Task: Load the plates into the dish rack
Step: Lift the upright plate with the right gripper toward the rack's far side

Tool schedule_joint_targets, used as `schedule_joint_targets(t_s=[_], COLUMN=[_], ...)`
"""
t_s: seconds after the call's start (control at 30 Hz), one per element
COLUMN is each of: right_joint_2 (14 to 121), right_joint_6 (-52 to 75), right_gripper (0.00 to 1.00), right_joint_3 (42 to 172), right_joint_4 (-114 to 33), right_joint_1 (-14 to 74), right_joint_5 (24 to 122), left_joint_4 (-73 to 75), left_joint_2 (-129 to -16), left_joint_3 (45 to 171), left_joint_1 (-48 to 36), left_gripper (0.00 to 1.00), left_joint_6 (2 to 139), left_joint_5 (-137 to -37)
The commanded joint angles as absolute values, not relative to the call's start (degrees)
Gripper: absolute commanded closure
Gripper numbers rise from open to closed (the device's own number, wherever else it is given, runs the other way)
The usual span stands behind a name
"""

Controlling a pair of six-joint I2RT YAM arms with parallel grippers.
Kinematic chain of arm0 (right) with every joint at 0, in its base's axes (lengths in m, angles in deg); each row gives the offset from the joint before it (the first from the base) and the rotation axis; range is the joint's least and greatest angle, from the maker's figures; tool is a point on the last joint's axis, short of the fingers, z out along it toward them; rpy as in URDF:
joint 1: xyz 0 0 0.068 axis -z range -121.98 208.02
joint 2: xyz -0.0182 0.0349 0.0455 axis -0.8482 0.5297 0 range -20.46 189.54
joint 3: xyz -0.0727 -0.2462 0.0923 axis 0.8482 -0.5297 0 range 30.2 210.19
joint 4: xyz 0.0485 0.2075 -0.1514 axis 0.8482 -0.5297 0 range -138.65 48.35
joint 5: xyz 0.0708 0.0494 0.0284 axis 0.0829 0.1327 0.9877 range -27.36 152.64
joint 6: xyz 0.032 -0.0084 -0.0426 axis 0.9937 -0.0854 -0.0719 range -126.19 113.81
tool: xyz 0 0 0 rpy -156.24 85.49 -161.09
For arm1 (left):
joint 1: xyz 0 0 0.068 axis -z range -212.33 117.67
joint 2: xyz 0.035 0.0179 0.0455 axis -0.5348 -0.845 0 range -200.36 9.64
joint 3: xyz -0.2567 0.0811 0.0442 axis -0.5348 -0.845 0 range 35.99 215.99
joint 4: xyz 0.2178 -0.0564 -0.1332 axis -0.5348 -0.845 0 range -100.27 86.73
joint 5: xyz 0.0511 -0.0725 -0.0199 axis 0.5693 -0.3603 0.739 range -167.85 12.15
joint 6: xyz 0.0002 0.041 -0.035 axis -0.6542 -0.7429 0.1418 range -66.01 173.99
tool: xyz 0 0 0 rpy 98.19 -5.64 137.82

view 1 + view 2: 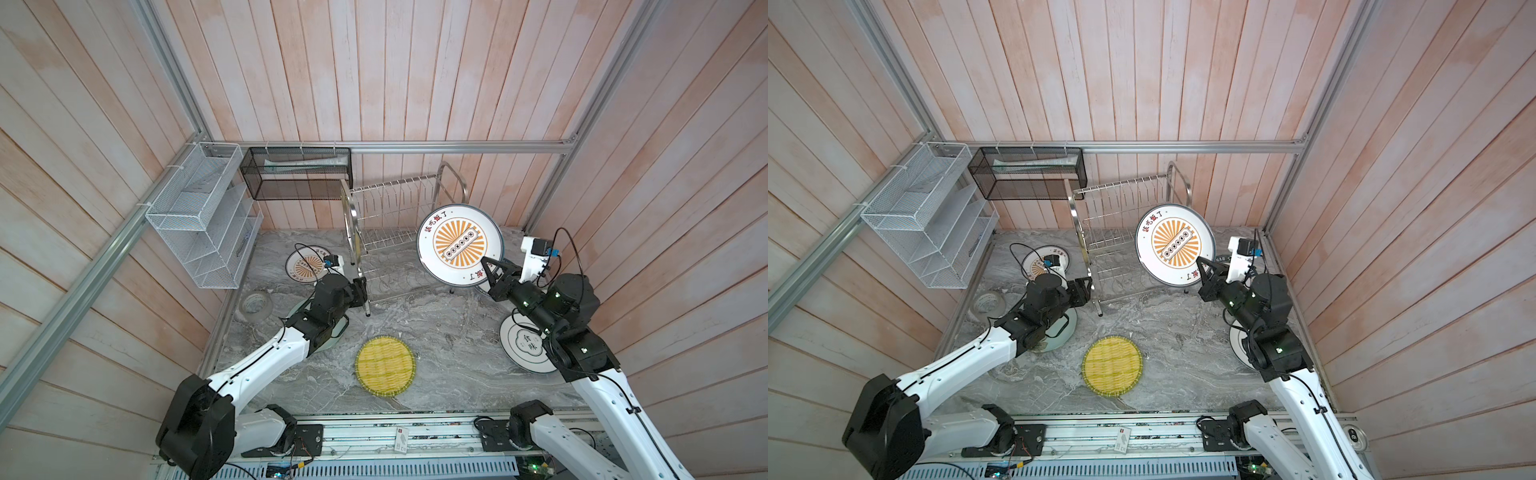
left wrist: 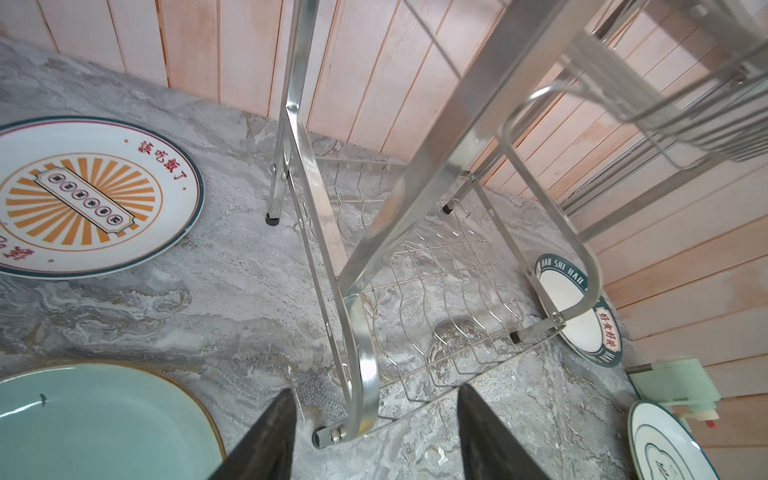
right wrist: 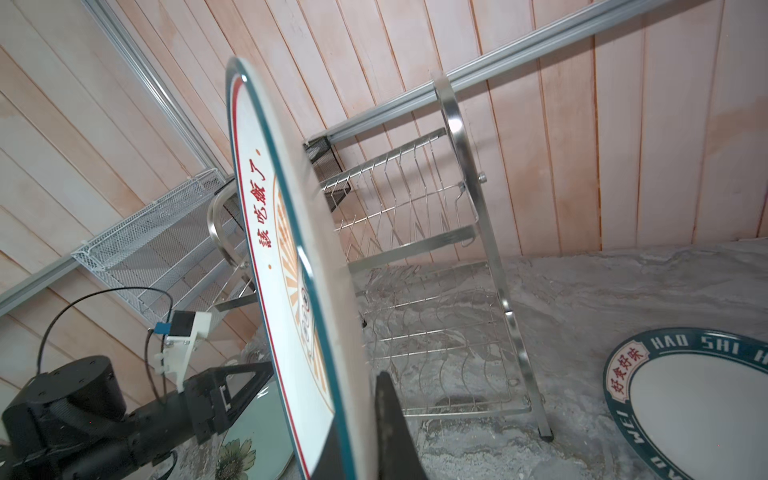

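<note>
The right gripper point(image 1: 490, 268) is clamped on the lower rim of the held sunburst plate point(image 1: 459, 245) — white, with orange rays and a dark edge. The plate is lifted clear of the surface point(image 1: 449, 332) and stands steeply tilted. In both top views it hangs before the right end of the dish rack point(image 1: 390, 224), its upper rim overlapping the rack's arched side frame. I cannot tell whether the two touch. In the right wrist view the plate appears nearly edge-on, with one black finger point(image 3: 390, 424) against its back and the rack's prongs beyond.

The rack stands at the middle of the surface's back edge. The left gripper point(image 1: 360, 291) is well above the surface, in front of the rack's front left leg, with its jaws apart. In the left wrist view its fingers point(image 2: 266, 436) appear to straddle the foot of the arched frame tube, with a gap on either side.

Five plates lie flat on the surface:
- The second sunburst plate point(image 1: 305, 266) is toward the back left corner.
- The pale green plate point(image 2: 104, 424) is on the left side, largely under the left arm.
- The yellow woven plate point(image 1: 385, 365) is near the middle of the front edge.
- The cloud plate point(image 1: 523, 345) is by the right edge, partly under the right arm.
- The lettered plate point(image 3: 698, 395) is just right of the rack, toward the back right corner.

A grey tape roll point(image 1: 255, 305) lies by the left edge. On the walls hang a white mesh organizer point(image 1: 199, 220) and a black mesh basket point(image 1: 299, 174) — both above the back left corner.
</note>
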State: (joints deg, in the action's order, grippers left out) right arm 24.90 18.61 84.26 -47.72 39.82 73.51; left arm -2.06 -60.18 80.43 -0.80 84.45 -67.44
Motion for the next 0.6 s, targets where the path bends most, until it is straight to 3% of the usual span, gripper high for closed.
schedule_joint_targets(t_s=[0.0, 0.57], right_joint_2=[27.00, 48.37], right_joint_6=[14.90, 7.22], right_gripper=[1.00, 1.00], right_joint_3=[88.73, 112.82], right_joint_4=[-43.25, -40.75], right_joint_1=[40.13, 40.08], right_joint_5=[68.41, 62.47], left_joint_4=[-5.89, -5.80], left_joint_2=[-57.24, -50.16], left_joint_3=[79.08, 77.53], left_joint_1=[-0.96, -0.84], left_gripper=[0.37, 0.38], left_joint_6=[80.82, 79.60], left_joint_5=[-66.10, -69.63])
